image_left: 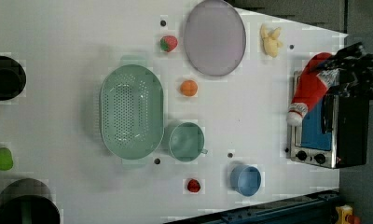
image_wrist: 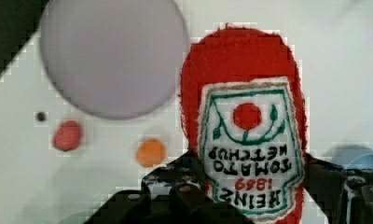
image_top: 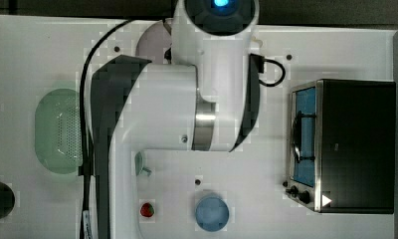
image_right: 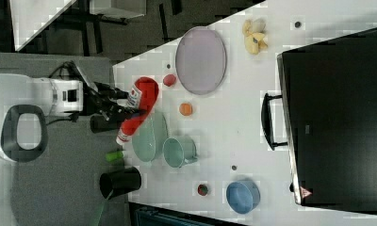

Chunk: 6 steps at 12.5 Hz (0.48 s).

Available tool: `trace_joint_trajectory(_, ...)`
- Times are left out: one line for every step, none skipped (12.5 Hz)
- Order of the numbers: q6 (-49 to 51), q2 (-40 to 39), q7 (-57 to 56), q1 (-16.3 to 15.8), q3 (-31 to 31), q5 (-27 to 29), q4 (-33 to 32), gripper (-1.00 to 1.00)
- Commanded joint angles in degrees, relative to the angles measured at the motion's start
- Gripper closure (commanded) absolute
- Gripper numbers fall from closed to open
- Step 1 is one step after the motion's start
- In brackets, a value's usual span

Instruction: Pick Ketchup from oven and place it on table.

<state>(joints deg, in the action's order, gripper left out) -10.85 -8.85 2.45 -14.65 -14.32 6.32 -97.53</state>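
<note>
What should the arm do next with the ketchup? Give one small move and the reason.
Probably lower it toward a bare patch of the table before opening. The tool is shut on the Ketchup, which hangs in the air, tilted cap-down, already outside the oven. The purple plate, strawberry and orange ball lie below, so steer beside them.

Ketchup (image_wrist: 243,107) label words: "HEINZ", "1869" and "TOMATO KETCHUP", seen upside down.
Ketchup label picture: a red tomato with green leaves, just beside the words.
oven (image_right: 337,117) sign: a small red-and-white triangle sticker near one corner; it is too small to read.
</note>
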Motion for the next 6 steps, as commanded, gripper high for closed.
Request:
trace_joint_trajectory(-5.9, 0.3, 0.1, 0.4, -0.9, -2.6, -7.3, -0.27)
trace_joint_trajectory(-8.9, 0.3, 0.1, 0.1, -0.9, -2.5, -10.2, -0.27)
trace_joint_trajectory(-11.9, 0.3, 0.1, 0.0, -0.9, -2.5, -13.2, -0.27)
trace_joint_trajectory(-14.6, 0.2, 0.1, 0.1, -1.0, -2.5, -16.1, -0.27)
trace_joint_trajectory(-16.8, -0.1, 0.1, 0.1, -1.1, -2.5, -18.9, -0.27)
trace_joint_trajectory(-18.8, -0.5, 0.1, 0.2, -1.2, -2.5, -21.4, -0.27)
